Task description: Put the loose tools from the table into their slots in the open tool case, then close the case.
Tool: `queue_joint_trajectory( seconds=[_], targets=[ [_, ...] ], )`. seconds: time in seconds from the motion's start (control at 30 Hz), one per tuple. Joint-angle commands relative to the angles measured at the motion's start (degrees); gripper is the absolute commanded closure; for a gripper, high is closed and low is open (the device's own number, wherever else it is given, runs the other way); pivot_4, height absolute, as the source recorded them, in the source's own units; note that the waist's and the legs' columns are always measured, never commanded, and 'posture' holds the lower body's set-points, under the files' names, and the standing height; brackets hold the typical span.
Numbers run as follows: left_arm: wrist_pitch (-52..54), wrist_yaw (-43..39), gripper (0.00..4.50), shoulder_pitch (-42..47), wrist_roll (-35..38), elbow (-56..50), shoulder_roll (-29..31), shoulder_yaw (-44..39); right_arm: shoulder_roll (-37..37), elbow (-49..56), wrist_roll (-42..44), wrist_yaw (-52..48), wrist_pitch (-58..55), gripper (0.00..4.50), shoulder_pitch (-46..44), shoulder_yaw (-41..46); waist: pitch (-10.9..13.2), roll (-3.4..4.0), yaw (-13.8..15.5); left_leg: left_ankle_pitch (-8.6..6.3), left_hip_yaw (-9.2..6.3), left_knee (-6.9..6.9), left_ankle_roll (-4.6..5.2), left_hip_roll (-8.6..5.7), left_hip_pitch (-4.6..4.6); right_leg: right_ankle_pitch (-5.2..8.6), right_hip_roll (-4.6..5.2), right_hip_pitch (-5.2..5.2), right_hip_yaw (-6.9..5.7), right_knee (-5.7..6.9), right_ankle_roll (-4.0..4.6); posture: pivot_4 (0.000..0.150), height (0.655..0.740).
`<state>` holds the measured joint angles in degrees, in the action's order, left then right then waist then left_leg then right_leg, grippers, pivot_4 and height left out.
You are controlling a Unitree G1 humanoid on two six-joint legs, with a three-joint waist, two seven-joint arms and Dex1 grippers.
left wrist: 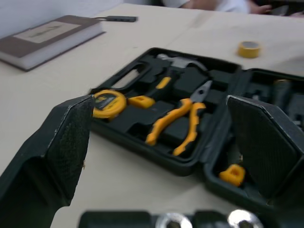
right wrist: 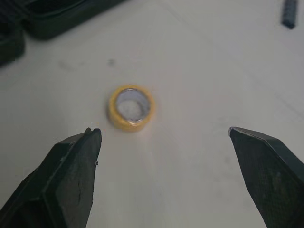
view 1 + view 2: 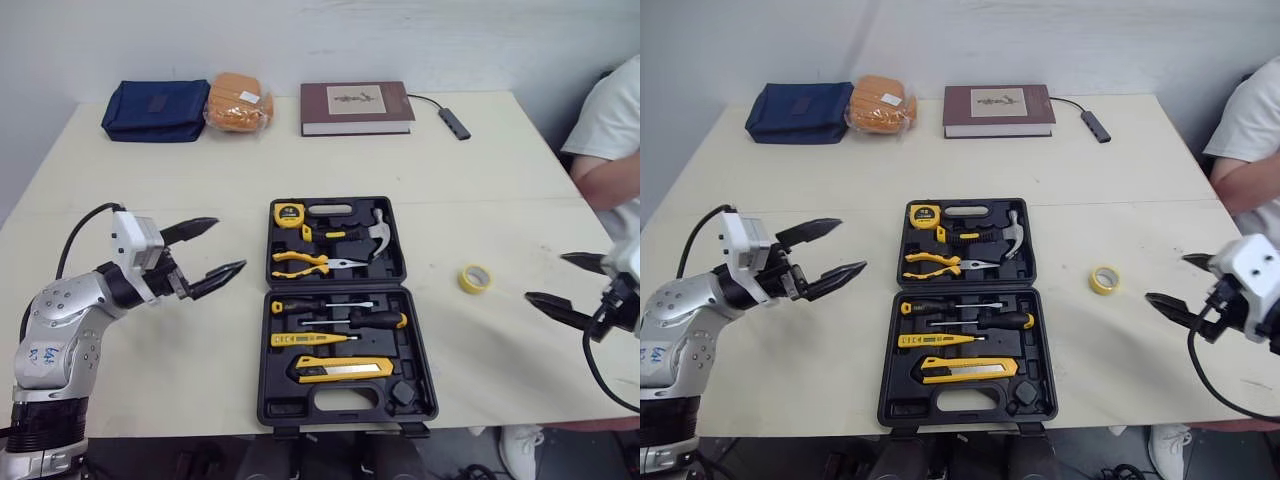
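Tape roll (image 2: 131, 108), yellow, lies flat on the table (image 3: 200, 170) just ahead of my right gripper (image 3: 548, 278), in line with the gap between its two fingers, which stand wide apart and touch nothing. Beyond the roll from that gripper sits the open tool case (image 3: 340, 414), with the roll apart from its wall. On the far side of the case my left gripper (image 3: 229, 244) hovers over the table, fingers also spread and empty, pointing toward the case
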<state>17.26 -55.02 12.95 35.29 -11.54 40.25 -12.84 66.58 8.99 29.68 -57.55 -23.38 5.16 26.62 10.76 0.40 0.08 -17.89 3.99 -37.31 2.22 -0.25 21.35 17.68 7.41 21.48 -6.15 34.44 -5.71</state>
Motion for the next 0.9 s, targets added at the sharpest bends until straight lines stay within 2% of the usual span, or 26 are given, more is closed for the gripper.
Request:
queue_joint_trajectory(
  seconds=[0.03, 0.13, 0.3, 0.5, 0.7, 0.9],
  targets=[
    [4.6, -2.5, 0.03, 1.5, 3.9, -4.9, 1.1, 2.1, 4.1, -2.0, 0.5, -6.2, -2.9, 0.00, -5.5, -4.9, 0.0, -0.08, 0.0, 0.00, -0.01, -0.04, 0.00, 0.00, 0.00, 0.00, 0.00, -0.01, 0.00, 0.01, 0.00, 0.150, 0.7400],
    [7.0, -4.1, 0.03, 3.0, 5.5, -8.5, 0.3, 5.7, 5.9, -5.2, -1.7, -12.3, -4.0, 0.00, -15.8, -14.9, 0.1, -0.09, -0.1, 0.00, -0.04, -0.10, -0.01, 0.00, -0.01, 0.00, 0.00, -0.02, 0.00, 0.04, 0.00, 0.150, 0.7400],
    [10.2, -4.7, 0.03, 5.3, 7.3, -13.3, -1.4, 10.0, 5.2, -10.2, -7.6, -18.4, -4.0, 0.00, -26.7, -26.1, 0.2, -0.04, 0.1, 0.03, -0.08, -0.04, -0.10, 0.00, 0.03, 0.00, -0.02, 0.01, -0.05, -0.01, 0.00, 0.150, 0.7400],
    [11.5, -4.4, 0.03, 6.3, 7.6, -14.7, -3.2, 12.3, 2.9, -16.3, -17.2, -22.3, -0.2, 0.00, -35.2, -36.4, 0.2, -0.04, 0.0, 0.06, -0.06, -0.28, -0.09, -0.01, 0.13, 0.00, -0.05, 0.01, -0.07, 0.02, 0.00, 0.150, 0.7400],
    [12.0, -3.1, 0.03, 6.2, 7.0, -15.6, -4.3, 13.0, -1.3, -23.2, -23.4, -23.1, 4.5, 0.00, -40.5, -40.5, 0.3, -0.04, 0.0, 0.06, -0.06, -0.47, -0.10, -0.01, 0.13, 0.00, -0.06, 0.00, -0.05, 0.19, 0.00, 0.150, 0.7400],
    [12.7, -1.6, 0.03, 5.9, 7.0, -16.8, -5.0, 13.5, -4.9, -27.1, -25.6, -24.1, 5.5, 0.00, -43.4, -41.5, 0.3, -0.03, 0.0, 0.06, -0.06, -0.55, -0.13, 0.01, 0.17, 0.00, -0.09, 0.00, -0.05, 0.21, 0.00, 0.150, 0.7400]
  ],
)
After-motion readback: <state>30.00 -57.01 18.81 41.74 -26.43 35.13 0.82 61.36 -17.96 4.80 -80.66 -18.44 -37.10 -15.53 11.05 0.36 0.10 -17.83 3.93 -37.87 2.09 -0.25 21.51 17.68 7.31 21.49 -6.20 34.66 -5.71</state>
